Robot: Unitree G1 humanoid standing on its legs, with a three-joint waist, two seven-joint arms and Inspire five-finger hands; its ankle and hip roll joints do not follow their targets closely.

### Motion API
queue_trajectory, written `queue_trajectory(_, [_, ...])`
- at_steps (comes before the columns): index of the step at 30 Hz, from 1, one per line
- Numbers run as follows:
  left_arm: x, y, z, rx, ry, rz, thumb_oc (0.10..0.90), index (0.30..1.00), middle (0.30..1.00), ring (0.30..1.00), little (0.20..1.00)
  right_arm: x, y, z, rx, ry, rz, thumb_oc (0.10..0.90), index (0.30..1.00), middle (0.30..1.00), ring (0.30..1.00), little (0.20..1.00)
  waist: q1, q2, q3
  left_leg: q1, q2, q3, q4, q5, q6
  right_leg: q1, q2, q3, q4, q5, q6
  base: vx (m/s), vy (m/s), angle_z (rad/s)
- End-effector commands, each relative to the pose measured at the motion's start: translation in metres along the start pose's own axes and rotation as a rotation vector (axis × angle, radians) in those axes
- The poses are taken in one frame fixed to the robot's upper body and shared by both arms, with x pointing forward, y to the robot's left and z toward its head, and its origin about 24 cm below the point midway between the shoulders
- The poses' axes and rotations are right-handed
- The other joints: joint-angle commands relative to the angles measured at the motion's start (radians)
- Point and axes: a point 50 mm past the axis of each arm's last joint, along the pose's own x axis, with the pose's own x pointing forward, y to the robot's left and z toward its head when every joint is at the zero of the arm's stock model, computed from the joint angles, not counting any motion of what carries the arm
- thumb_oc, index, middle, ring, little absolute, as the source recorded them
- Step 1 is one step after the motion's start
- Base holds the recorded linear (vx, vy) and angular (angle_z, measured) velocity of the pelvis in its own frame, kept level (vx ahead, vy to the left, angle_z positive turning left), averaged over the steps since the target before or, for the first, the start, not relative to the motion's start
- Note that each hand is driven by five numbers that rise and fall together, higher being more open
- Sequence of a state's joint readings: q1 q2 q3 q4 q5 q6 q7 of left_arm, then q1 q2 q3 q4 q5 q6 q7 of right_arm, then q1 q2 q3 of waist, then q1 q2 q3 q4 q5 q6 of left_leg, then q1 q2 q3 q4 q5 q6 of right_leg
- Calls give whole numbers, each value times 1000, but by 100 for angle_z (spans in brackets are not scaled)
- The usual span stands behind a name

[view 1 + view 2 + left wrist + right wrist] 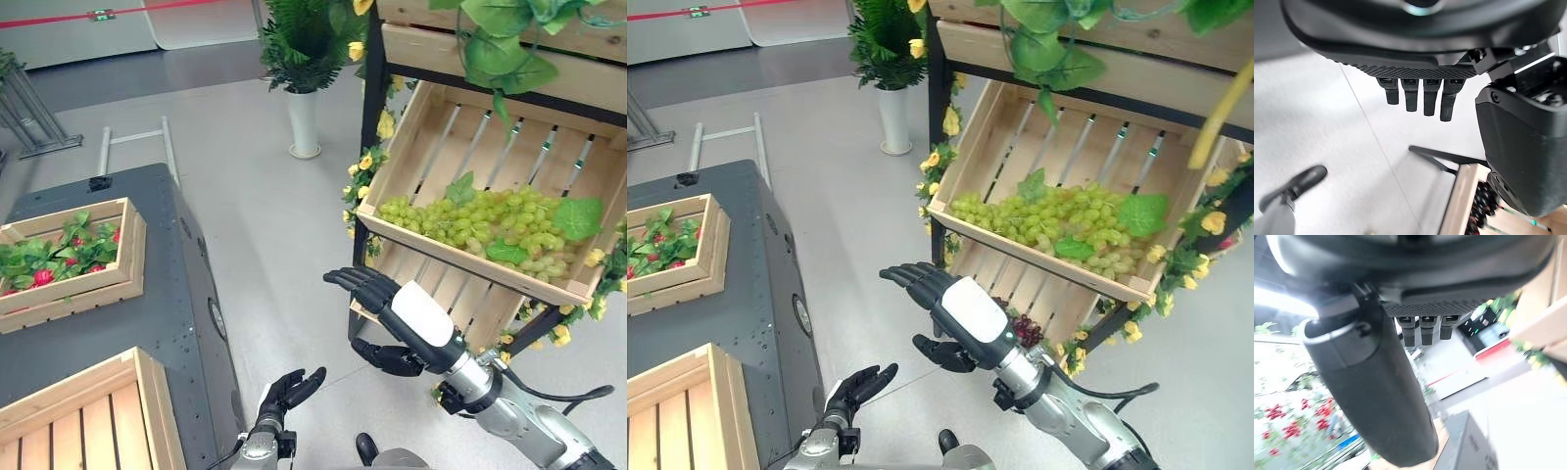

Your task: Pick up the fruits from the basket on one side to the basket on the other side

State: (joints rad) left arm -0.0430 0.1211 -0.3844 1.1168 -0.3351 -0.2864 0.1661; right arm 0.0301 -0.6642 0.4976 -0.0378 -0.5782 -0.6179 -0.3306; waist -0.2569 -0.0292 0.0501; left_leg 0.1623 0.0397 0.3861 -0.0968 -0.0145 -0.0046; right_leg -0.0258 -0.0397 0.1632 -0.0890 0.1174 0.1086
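A tilted wooden crate (pixel 400 142) on the rack at the right holds green grapes (pixel 470 220) and a few leaves. My right hand (pixel 411 318) hovers open just below that crate's front edge, in front of a lower crate (pixel 460 294); its fingers are straight and hold nothing. Dark grapes (pixel 1024 330) lie in the lower crate behind the hand. An empty wooden crate (pixel 147 392) sits on the dark table at the lower left. My left hand (pixel 286 394) hangs open and empty low beside that table.
A second crate (pixel 73 289) with red fruit and leaves stands farther back on the dark table (pixel 167 313). A potted plant in a white vase (pixel 304 122) stands on the floor behind. Yellow flowers and green leaves trim the rack.
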Motion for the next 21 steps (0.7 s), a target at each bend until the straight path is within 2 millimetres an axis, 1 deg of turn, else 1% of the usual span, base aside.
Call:
queue_trajectory(1, [12,13,30,98,-99,32,800,900,900,900,900,32,-17,-5,70,-17,-131,800,900,900,900,900,34,8,17,-7,-29,-63,53,-126,46,21,10,-62,40,-68,23,-9,-89,11])
queue_trajectory(2, [11,15,28,108,-92,31,800,900,900,900,900,30,-10,-11,93,25,-107,800,900,900,900,900,41,7,16,-8,-29,-69,52,-125,45,23,8,-69,40,-69,23,-67,-117,15])
queue_trajectory(3, [11,18,27,118,-88,33,800,900,900,900,900,29,-3,-16,116,65,-80,800,900,900,900,900,49,-1,17,-18,-28,-63,52,-104,42,14,8,-71,41,-54,15,-63,-122,21])
queue_trajectory(5, [10,20,25,152,-86,25,800,900,900,900,900,23,11,-29,138,159,-32,800,900,900,900,900,65,-2,15,-18,-29,-80,48,-101,41,20,3,-88,37,-56,13,-27,-97,18])
queue_trajectory(7, [10,22,24,177,-85,17,800,900,900,900,900,17,22,-38,156,229,-9,800,900,900,900,900,78,-2,14,-18,-29,-95,45,-98,40,27,0,-102,36,-59,10,7,-69,7])
queue_trajectory(9, [9,26,21,210,-76,11,800,900,900,900,900,8,35,-47,166,294,37,800,900,900,900,900,94,-3,9,-17,-28,-113,37,-92,39,37,-4,-123,31,-63,7,15,-82,17])
queue_trajectory(11, [9,28,20,243,-63,1,800,900,900,900,900,4,41,-51,191,337,58,800,900,900,900,900,106,-3,4,-21,-27,-121,31,-85,36,40,-5,-133,28,-65,3,7,-72,11])
queue_trajectory(14, [9,26,17,303,-49,-36,800,900,900,900,900,-3,53,-57,246,413,87,800,900,900,900,900,118,-1,0,-21,-28,-144,16,-73,34,49,-4,-153,26,-71,-2,6,-56,6])
queue_trajectory(16, [8,25,15,296,-42,-54,800,900,900,900,900,-7,57,-59,279,452,84,800,900,900,900,900,122,-1,-1,-20,-28,-151,12,-70,34,53,-3,-159,25,-74,-3,4,-50,20])
queue_trajectory(17, [7,22,12,277,-33,-90,800,900,900,900,900,-14,64,-64,341,532,60,800,900,900,900,900,127,1,-2,-21,-27,-163,10,-68,33,58,-3,-168,24,-78,-7,-3,-52,22])
queue_trajectory(19, [5,18,8,289,-32,-118,800,900,900,900,900,-22,72,-69,365,605,45,800,900,900,900,900,132,3,-1,-24,-28,-176,10,-67,33,64,-3,-177,23,-82,-11,-9,-59,15])
queue_trajectory(21, [3,13,5,320,-31,-141,800,900,900,900,900,-30,84,-73,400,685,52,800,900,900,900,900,141,8,0,-30,-29,-197,10,-65,33,72,-1,-192,19,-88,-16,-10,-50,17])
